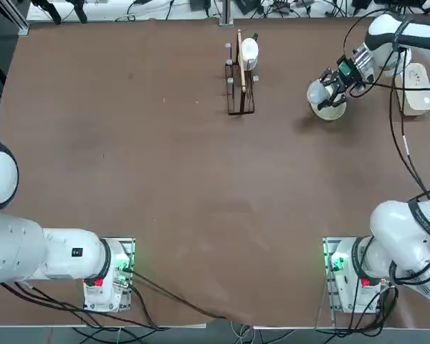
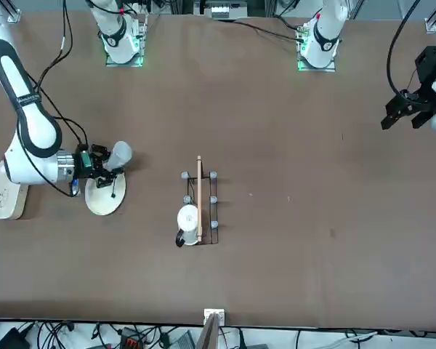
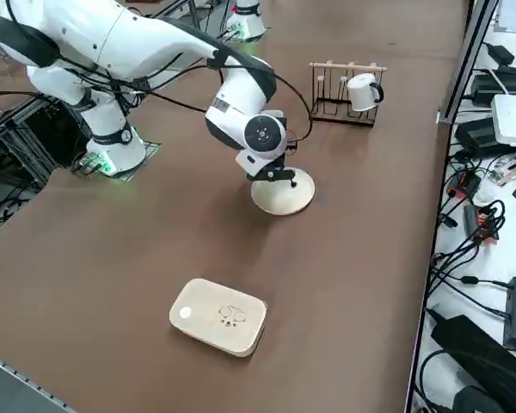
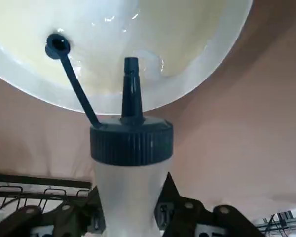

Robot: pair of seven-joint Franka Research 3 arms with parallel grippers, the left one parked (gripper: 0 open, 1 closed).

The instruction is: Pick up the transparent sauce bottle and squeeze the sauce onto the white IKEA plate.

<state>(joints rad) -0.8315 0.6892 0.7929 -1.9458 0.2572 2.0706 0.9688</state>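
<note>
Our right arm reaches far forward and bends down at the wrist. The right gripper [image 1: 332, 92] hangs low above the desk [image 1: 165, 179] with its fingers [image 4: 175, 210] closed on the transparent sauce bottle [image 4: 130, 177], which it holds tilted with the nozzle pointing downward.

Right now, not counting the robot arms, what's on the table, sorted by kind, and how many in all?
Translucent squeeze bottle with dark blue cap, held in the right end effector over the plate: 1
Round cream-white shallow plate: 1
White rounded-rectangular power strip: 1
Black wire rack with wooden rod: 1
Small white round piece on the rack: 1
Total: 5
</note>
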